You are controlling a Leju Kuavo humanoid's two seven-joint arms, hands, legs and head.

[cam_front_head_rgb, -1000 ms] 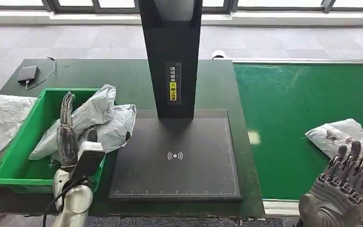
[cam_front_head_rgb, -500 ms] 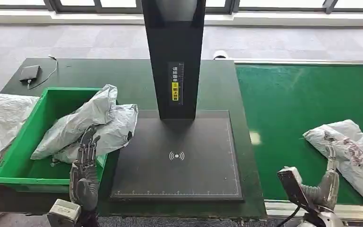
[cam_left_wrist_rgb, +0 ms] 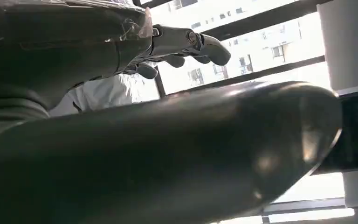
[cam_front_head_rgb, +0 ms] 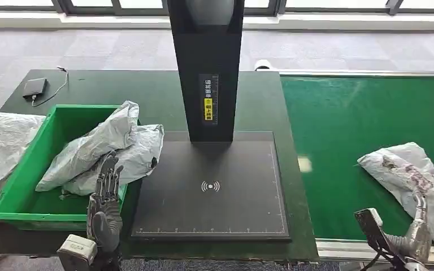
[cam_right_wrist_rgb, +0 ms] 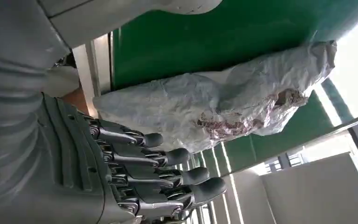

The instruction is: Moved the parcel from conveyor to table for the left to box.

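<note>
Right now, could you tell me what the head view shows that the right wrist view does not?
Head view alone: the green bin holding grey bags, the black scanner pad, the left robot hand. Right wrist view alone: the right robot hand's fingers spread close beside the parcel, holding nothing. Both: the grey parcel on the green conveyor.

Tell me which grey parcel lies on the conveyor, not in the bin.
The grey parcel with reddish marks, alone on the green conveyor belt, beside the right hand. Two others lie in the green bin.
</note>
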